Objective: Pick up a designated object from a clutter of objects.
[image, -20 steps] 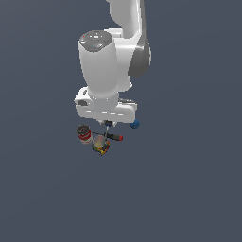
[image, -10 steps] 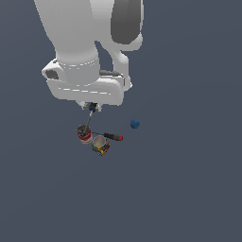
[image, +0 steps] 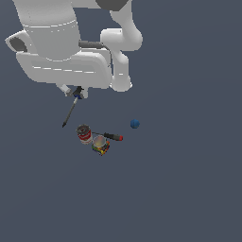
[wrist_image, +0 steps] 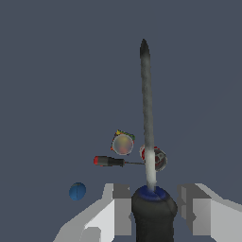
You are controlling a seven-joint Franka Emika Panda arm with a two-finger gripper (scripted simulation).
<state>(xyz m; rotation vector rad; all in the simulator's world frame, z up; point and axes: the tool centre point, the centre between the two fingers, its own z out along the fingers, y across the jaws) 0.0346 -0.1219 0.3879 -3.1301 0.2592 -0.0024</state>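
gripper (wrist_image: 153, 208): jaws closed in on the dark handle of the slim screwdriver (wrist_image: 147, 118), one white finger (wrist_image: 118, 208) on each side of it. That clamp only shows up clearly in the wrist view.
slim screwdriver: held up off the floor, thin dark shaft sticking straight out away from the claw. In the exterior view (image: 71, 111) it hangs slanted under the hand, tip toward the exterior view's left, above and a bit to that side of the pile.
wrist view extras: you can see the bluish collar where shaft meets handle, which the exterior view shows only as a small blue spot.
exterior view extras: the whole white arm (image: 61, 42) looms over the scene, and here the handle is mostly tucked under the hand.
red-and-white can (image: 84, 134): standing upright on the floor, at the exterior view's left end of the pile. Label writing is too blurry to read in either view.
colourful block (image: 100, 144): right beside the can, with a small gap between them; no readable print.
black-handled screwdriver (image: 109, 136): lying flat, red end pointing to the exterior view's right, shaft running toward the can.
blue ball (image: 135, 124): on its own, apart from the pile, on the exterior view's right.
floor (image: 189, 189): plain dark grey, no markings.
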